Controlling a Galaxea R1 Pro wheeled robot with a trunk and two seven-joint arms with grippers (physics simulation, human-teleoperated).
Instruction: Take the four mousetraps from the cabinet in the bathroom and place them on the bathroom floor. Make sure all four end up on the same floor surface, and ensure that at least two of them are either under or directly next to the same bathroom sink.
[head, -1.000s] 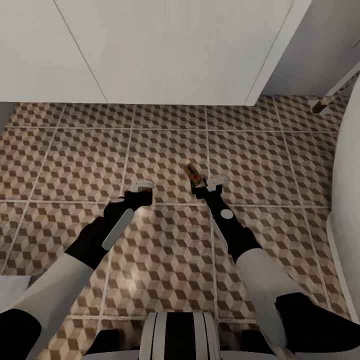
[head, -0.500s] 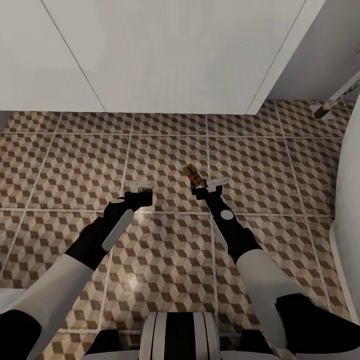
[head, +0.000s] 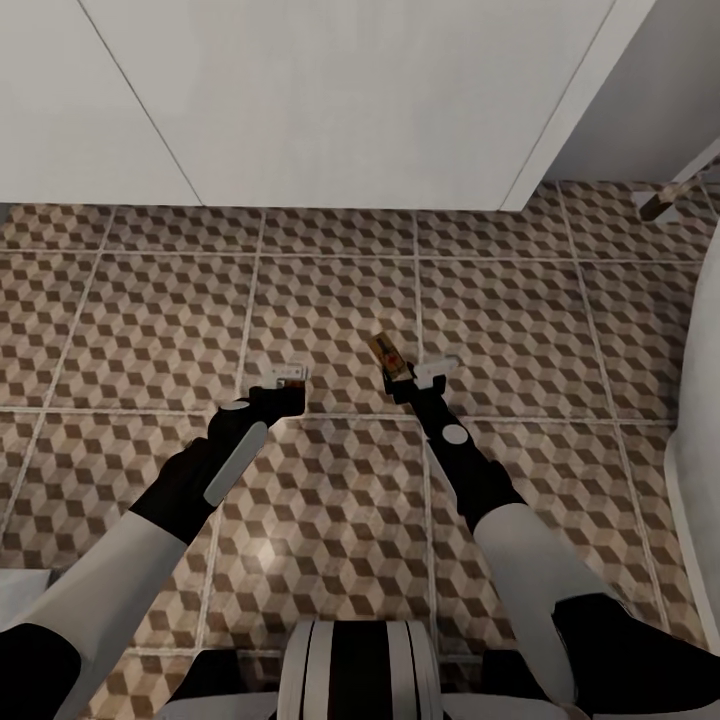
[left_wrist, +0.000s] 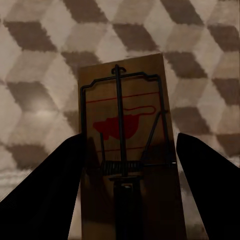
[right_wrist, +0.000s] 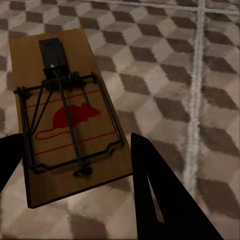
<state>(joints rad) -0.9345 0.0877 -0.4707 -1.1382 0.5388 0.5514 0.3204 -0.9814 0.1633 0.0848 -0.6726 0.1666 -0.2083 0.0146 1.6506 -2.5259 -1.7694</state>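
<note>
Both arms reach forward and low over the floor (head: 330, 300), just in front of the white vanity (head: 340, 110) that carries the sink, so whatever gets set down here should count as next to it.

The right gripper (head: 412, 372) holds a trap (head: 388, 354) by one end. In the head view the board sticks out ahead of the fingers, tilted up off the tiles. The right wrist view shows that trap (right_wrist: 67, 117) face up between the dark fingers (right_wrist: 165, 200), wire bar and red mouse print clear, with tiles visible beyond it, so it looks not yet laid flat.

The left gripper (head: 285, 378) is clamped on a second trap (left_wrist: 127, 150), which the left wrist view shows held between its two dark fingers (left_wrist: 45, 195) and pointing down at the floor. In the head view that board is too small to make out.

My judgement: two of the four are still being carried, to be set down here, side by side, to meet the sink condition; the other two are still to fetch
</note>
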